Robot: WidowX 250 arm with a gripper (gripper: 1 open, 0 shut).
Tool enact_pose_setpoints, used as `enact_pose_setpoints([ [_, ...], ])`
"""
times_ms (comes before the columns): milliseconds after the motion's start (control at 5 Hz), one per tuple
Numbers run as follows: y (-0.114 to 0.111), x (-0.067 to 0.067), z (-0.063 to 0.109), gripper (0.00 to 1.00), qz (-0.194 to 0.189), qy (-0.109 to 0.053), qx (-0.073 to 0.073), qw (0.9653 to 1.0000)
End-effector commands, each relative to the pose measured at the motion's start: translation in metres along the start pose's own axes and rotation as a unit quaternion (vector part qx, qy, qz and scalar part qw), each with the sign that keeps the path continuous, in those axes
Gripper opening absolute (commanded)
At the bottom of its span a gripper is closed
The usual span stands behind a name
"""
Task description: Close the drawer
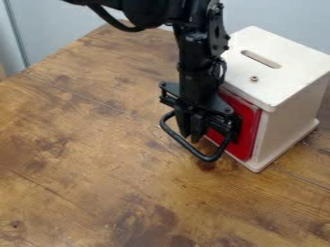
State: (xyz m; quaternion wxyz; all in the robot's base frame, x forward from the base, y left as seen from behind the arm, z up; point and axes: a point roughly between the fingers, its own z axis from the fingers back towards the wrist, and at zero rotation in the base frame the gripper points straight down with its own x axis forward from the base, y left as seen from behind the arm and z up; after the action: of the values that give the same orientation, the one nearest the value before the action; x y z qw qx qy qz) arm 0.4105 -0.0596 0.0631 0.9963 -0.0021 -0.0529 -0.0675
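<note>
drawer (245, 130) nearly flush in cream box (277, 82) on wooden table (77, 145). light, rigid, glossy front probably slippery; better pushed at black loop handle (194, 147). gripper (196, 135) jaws clenched, apparently grasping nothing.

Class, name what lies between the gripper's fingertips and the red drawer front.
In the camera view, only empty space separates gripper from drawer.

the arm (191, 48) runs off the top edge. it and the tool (200, 143) cover much of the drawer (245, 130) front. the bench (77, 164) is cropped on all sides but the far one.
</note>
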Motion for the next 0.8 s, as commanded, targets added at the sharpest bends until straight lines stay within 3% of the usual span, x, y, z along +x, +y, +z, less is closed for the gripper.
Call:
enact_pose_setpoints([
  [0, 0.0057, 0.0048, 0.0129, 0.0, 0.012, -0.016, 0.0, 0.9998],
  [600, 0.0124, -0.0016, 0.0172, 0.0, 0.03, -0.017, 0.003, 0.9994],
])
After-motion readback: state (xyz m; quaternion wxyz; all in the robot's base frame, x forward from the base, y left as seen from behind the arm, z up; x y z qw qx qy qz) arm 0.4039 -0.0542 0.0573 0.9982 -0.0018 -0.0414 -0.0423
